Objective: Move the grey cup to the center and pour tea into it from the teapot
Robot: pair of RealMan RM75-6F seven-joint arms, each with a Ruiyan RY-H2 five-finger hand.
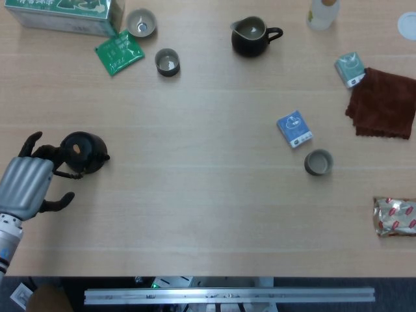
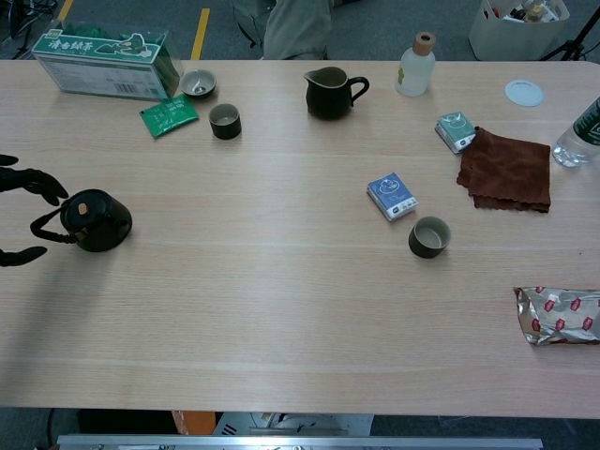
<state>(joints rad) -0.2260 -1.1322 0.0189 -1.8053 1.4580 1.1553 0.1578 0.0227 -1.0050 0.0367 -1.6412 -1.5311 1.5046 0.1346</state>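
Observation:
The black teapot (image 1: 83, 152) (image 2: 94, 220) stands near the table's left edge, its handle pointing left. My left hand (image 1: 29, 182) (image 2: 33, 180) is right beside that handle with fingers spread apart, holding nothing. Its fingertips reach in above and below the handle in the chest view. Whether they touch it is unclear. The grey cup (image 1: 318, 162) (image 2: 429, 237) stands upright on the right half of the table, far from the hand. My right hand appears in neither view.
A dark pitcher (image 1: 250, 36) stands at the back centre. A dark cup (image 1: 167, 62), a small bowl (image 1: 140, 23), a green packet (image 1: 118, 52) and a tea box (image 1: 65, 13) are back left. A blue packet (image 1: 294, 129), brown cloth (image 1: 383, 103) and foil packet (image 1: 395, 217) lie right.

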